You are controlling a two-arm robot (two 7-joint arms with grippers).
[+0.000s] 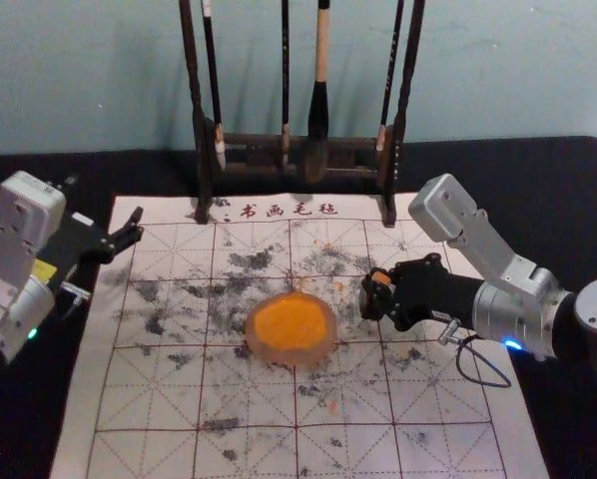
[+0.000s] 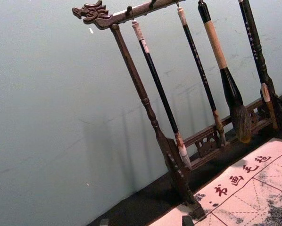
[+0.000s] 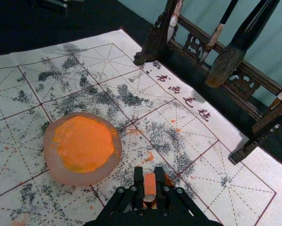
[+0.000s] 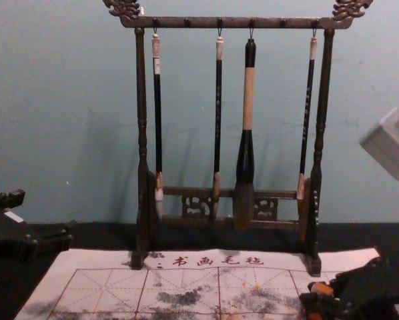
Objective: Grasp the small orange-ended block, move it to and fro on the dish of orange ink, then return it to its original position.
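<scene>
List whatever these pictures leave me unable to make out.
- Flanks of the block: covered by the right gripper, right wrist view.
- Near edge of the mat: cut off by the head view's bottom edge.
- Top of the brush rack: cut off by the head view's top edge.
- Lettering on the thin brush: too small, chest view.

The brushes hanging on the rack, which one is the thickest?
The brush third from the left in the chest view. It alone has a broad, dark bristle head; the other three are slim.
</scene>
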